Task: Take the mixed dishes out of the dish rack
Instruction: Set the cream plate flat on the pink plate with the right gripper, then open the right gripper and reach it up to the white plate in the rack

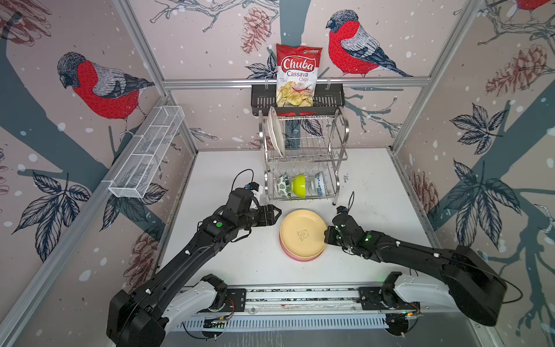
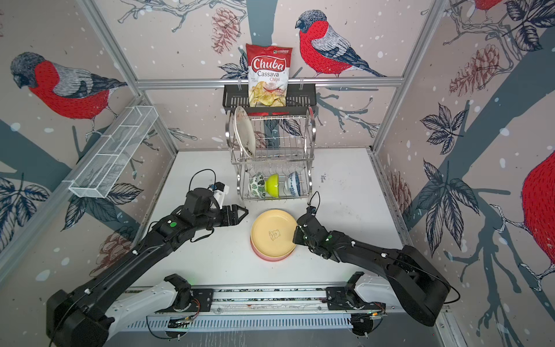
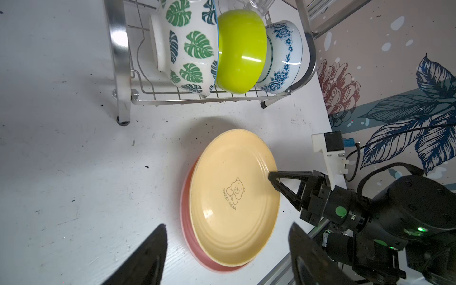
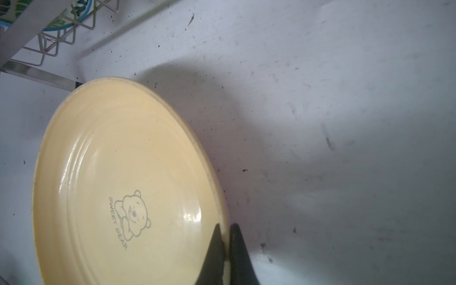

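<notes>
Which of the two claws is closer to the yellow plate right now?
Right. The right gripper is shut on the rim of the yellow plate; the left gripper hangs open beside the plate, not touching it.

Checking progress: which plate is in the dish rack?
The cream plate, upright in the dish rack; the yellow plate and pink plate lie stacked on the table.

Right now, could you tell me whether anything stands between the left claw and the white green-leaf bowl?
Only the chrome wire dish rack, whose low front rail sits before the green-leaf bowl; nothing else blocks the open left claw.
</notes>
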Robot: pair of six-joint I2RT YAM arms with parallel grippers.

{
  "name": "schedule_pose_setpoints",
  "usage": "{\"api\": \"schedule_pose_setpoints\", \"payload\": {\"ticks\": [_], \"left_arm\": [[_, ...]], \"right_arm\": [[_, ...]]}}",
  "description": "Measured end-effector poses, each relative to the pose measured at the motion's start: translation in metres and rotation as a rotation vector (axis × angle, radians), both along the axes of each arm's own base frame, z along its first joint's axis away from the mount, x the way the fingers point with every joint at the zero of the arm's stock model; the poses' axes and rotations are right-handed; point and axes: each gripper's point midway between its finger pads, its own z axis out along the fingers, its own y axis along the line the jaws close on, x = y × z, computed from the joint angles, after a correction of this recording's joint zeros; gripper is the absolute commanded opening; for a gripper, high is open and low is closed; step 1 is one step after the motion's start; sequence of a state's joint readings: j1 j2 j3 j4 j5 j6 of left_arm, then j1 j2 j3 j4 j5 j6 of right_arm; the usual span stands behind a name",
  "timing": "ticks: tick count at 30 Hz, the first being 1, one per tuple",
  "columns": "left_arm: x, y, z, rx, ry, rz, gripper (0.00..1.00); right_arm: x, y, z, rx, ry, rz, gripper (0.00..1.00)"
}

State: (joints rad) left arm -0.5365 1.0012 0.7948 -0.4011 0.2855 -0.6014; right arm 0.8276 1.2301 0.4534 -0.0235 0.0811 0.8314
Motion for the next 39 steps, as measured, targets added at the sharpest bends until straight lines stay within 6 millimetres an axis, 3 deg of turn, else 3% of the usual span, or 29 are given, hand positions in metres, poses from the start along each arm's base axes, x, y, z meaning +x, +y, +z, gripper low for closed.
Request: {"api": "schedule_pose_setpoints", "payload": {"ticks": [7,16,22,25,31,39], "left_arm": [[0.0,0.002,-0.005,0.008,0.011,0.004,0.77],[-0.002,0.004,-0.007,0.009,0.005,0.004,0.78],[-0.003,0.006,-0.003,0.003,-0.006,0.007,0.78],[-0.004,0.007,0.005,-0.002,-0.022,0.008,0.78],[0.005,0.017,0.05,0.017,-0.131,0.042,0.79],[0.015,0.037,0.127,0.049,-0.313,0.122,0.8]], "right_arm": [[0.001,0.01,-0.002,-0.032,-0.012,0.031,0.1],[-0.002,0.014,-0.008,-0.054,0.006,0.046,0.32],[0.003,0.014,0.009,-0.039,-0.027,0.034,0.42],[0.008,0.015,0.035,-0.016,-0.074,0.021,0.45],[0.019,0.018,0.124,0.059,-0.237,0.006,0.46],[-0.003,0.046,0.238,0.129,-0.438,0.094,0.47]]}}
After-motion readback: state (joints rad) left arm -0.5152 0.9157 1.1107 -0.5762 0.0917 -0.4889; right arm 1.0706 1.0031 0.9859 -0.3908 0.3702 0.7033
